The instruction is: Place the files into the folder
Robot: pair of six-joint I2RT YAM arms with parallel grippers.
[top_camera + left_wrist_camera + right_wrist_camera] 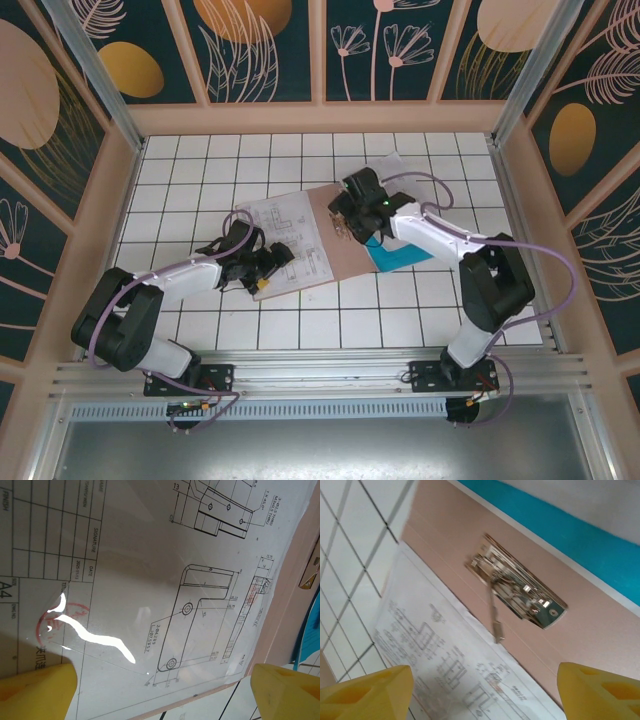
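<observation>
On the tiled worktop (180,190) the printed sheet (285,235) lies on the open folder (345,265), the teal sheet (400,258) at its right edge; the open left fingers (35,687) should probably push the sheet squarely towards the folder's clip (517,595), under the open right fingers (365,692).

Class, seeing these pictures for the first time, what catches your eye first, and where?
A white sheet of engineering drawings lies mid-table on the pinkish-brown folder, the left gripper at its near edge. The right gripper hovers over the folder's shiny metal clip, and a teal-blue sheet shows at the folder's right edge.
</observation>
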